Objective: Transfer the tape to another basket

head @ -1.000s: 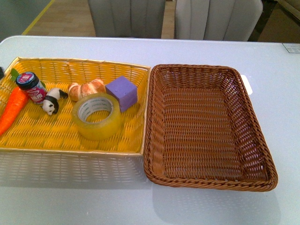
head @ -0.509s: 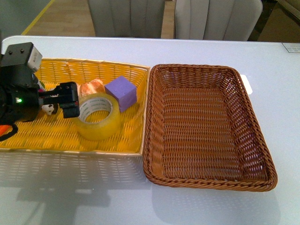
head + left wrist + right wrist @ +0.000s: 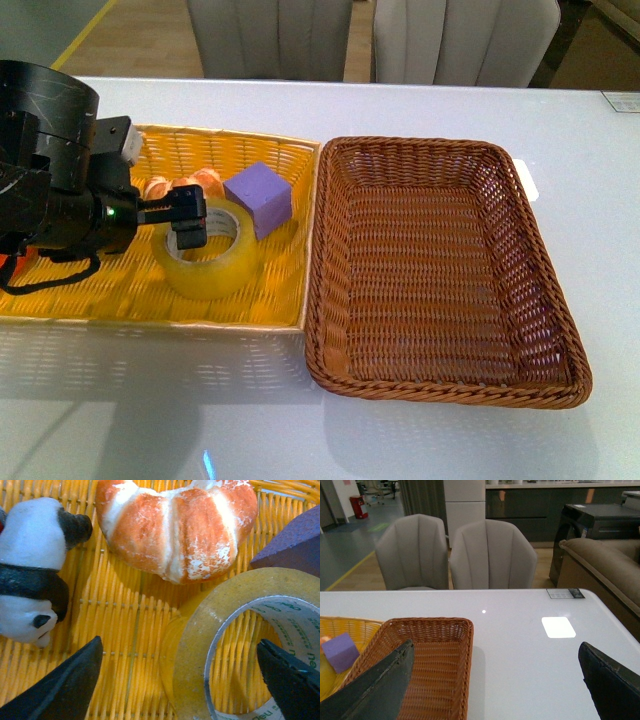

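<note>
The tape (image 3: 212, 262), a yellowish roll with a white core, lies flat in the yellow basket (image 3: 262, 300). My left gripper (image 3: 188, 220) is open and low over the roll's left wall. In the left wrist view the tape (image 3: 197, 630) sits between the fingers: one fingertip (image 3: 67, 687) is outside the roll, the other is over its hole. The dark brown wicker basket (image 3: 440, 250) stands empty right beside the yellow one. My right gripper (image 3: 495, 690) is open and empty above the white table, with the brown basket (image 3: 435, 670) beside it. It is not in the front view.
A croissant (image 3: 195, 182), also in the left wrist view (image 3: 175, 525), and a purple cube (image 3: 262, 195) lie just behind the tape. A toy panda (image 3: 30, 575) lies beside the croissant. Two grey chairs (image 3: 492, 555) stand behind the table.
My left arm has come in from the left and moved right over the yellow basket to the tape. It now hides the carrot, jar and panda in the front view.
</note>
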`<state>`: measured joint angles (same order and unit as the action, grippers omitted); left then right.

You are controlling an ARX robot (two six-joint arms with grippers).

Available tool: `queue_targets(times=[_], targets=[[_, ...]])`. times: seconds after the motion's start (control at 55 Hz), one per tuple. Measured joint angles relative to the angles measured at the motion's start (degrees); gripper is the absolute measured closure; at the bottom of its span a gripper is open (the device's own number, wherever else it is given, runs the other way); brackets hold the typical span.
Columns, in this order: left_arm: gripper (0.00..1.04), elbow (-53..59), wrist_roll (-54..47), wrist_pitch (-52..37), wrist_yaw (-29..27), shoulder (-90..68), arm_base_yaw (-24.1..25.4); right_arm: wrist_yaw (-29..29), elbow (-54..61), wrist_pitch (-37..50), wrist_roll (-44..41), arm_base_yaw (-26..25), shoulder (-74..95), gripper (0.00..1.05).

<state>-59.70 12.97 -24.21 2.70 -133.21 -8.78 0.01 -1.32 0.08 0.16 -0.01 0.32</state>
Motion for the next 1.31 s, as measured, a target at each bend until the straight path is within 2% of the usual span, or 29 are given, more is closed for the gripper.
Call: queue_targets(times=[0.491,0.782,1.073,1.309], targets=[[0.86,-1.81,0.72,3.32,0.26,-1.4,-1.07,0.0,0.0,0.0,0.0,0.0,0.0,0.09],[0.89,1.38,2.93,2.99,1.51,2.21,-0.74,0.0,0.0,0.0,0.0,0.0,0.0,0.09],[0.89,4.87,3.34,2.54,3.17,13.62,-0.96,0.0,0.0,0.0,0.0,0.0,0.0,0.09],[0.89,0.42,2.56,6.84,1.95,16.41,-5.57,0.0,0.0,0.0,0.0,0.0,0.0,0.09]])
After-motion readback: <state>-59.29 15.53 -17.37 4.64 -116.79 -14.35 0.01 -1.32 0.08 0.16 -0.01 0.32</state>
